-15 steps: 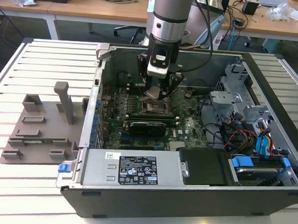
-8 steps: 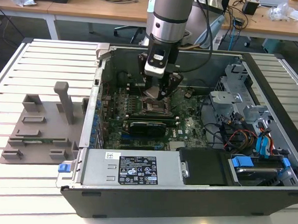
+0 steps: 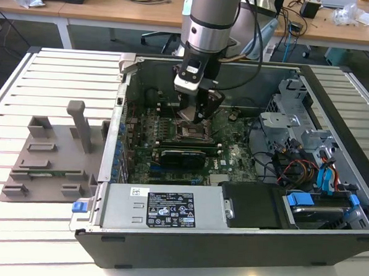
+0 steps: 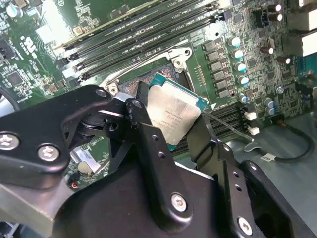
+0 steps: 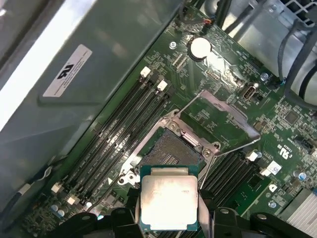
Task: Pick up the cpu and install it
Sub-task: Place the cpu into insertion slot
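The cpu [image 5: 168, 201] is grasped by two opposite edges between the fingers [image 4: 143, 124] of the end effector [image 3: 195, 117], which is clenched on it inside the open computer case [image 3: 228, 251]. The chip appears to be held clear of the motherboard [image 5: 287, 119], with the open socket [image 5: 171, 148] lying just ahead of and beneath the fingertips. The step in hand is judged to be the alignment over that socket. For this the chip is best kept level and squared to the socket frame, so that the corners are matched before any contact is made. The exposed contact field should never be dragged across or pressed. Clearance should be watched from the memory slots [image 5: 124, 124] flanking the end effector on one side, past the socket, to the raised load plate [image 5: 225, 110] beyond it, so that neither is struck by the fingers. The grip should be kept firm but not harder than is needed. The cpu is seen as a small flat square. Its silvery metal lid is faintly printed and bright under the light, and it is framed by a thin green-teal rim.
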Tool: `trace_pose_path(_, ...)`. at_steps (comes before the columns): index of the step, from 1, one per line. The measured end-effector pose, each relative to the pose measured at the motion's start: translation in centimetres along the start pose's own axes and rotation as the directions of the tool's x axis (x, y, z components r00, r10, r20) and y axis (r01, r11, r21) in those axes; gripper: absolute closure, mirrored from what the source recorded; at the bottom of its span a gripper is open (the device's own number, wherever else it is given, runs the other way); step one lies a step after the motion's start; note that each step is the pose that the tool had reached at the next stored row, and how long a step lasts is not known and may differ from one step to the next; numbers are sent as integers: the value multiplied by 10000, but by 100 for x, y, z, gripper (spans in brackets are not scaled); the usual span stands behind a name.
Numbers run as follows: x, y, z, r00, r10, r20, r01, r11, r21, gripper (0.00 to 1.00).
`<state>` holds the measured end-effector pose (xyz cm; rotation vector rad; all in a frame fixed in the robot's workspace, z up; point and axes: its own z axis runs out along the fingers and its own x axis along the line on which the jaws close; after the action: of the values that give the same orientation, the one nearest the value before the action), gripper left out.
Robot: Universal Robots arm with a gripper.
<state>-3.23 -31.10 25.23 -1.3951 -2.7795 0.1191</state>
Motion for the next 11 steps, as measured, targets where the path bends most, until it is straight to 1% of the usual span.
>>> trace_pose_path(6, 0, 0, 2, 9987, 509, -41, -509, 9987, 6, 45)
trace_pose_path(11, 0, 0, 3, 9954, 958, -78, -957, 9954, 11, 45)
